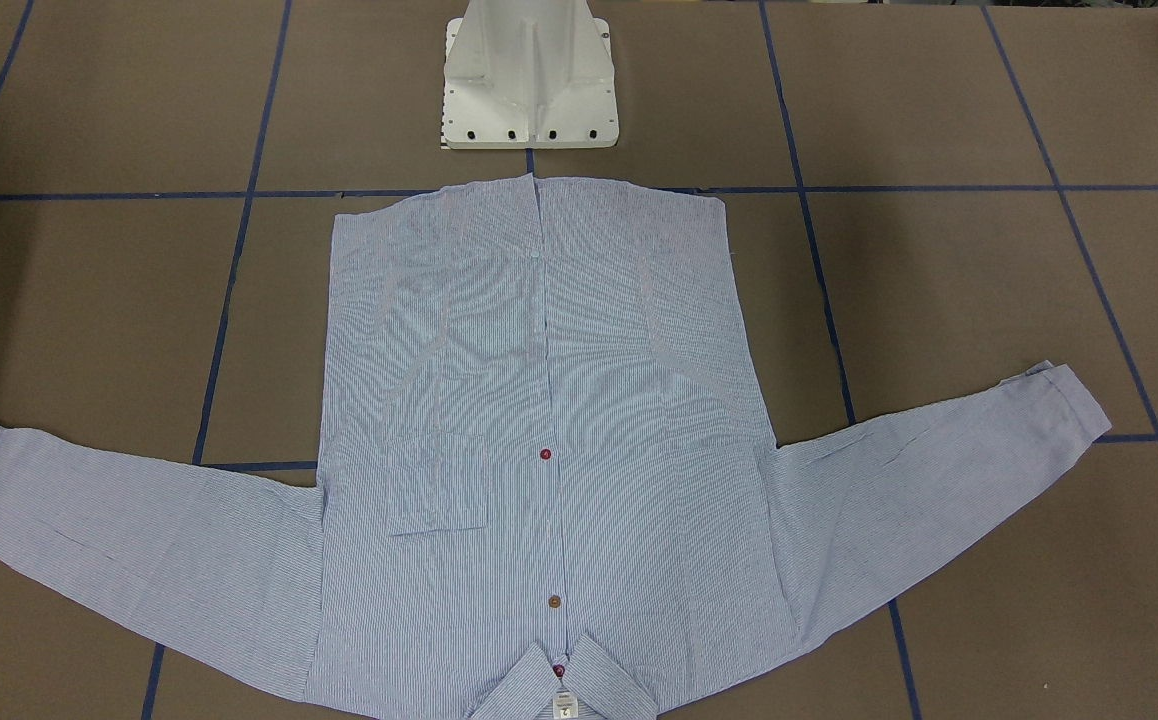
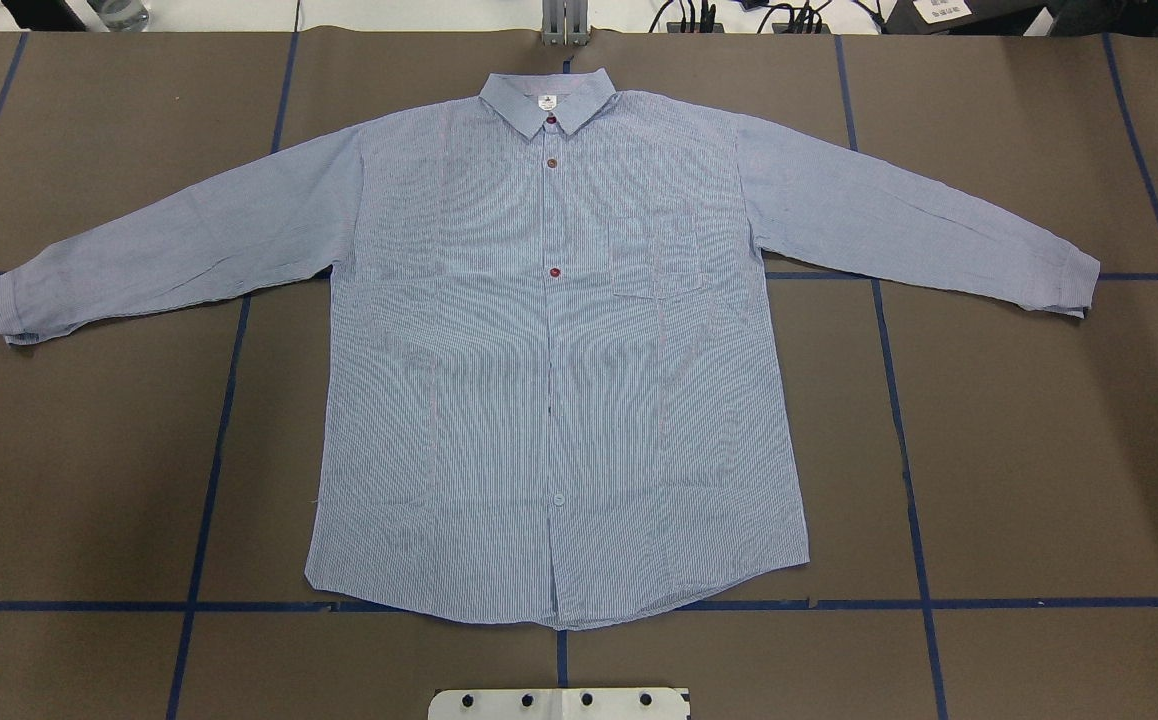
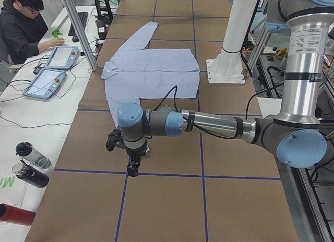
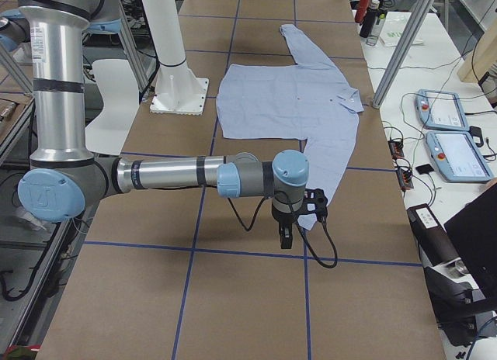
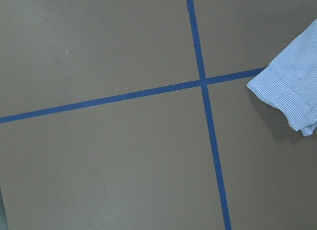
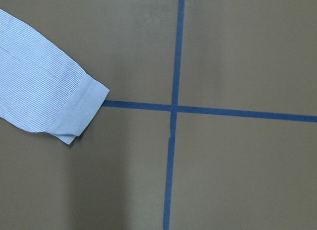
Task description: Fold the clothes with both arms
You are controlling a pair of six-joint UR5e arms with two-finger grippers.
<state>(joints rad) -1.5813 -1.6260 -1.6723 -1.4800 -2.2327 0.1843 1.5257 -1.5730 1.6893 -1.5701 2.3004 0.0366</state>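
Observation:
The clothes are one light blue-and-white striped shirt (image 2: 559,380) lying flat and front up, buttoned, with both sleeves spread wide and the collar (image 2: 549,100) on the far side from the robot. My left gripper (image 3: 133,166) hangs above the table just past the left sleeve's cuff (image 5: 292,91). My right gripper (image 4: 286,236) hangs the same way past the right sleeve's cuff (image 6: 54,108). Both grippers show only in the side views, so I cannot tell whether they are open or shut. Neither wrist view shows any fingers.
The white pedestal base (image 1: 529,90) stands just behind the shirt's hem. Blue tape lines (image 2: 904,450) grid the brown table. A person (image 3: 21,28) sits at a side table with two control tablets (image 3: 52,75). Bottles (image 3: 31,164) stand near that table's front end.

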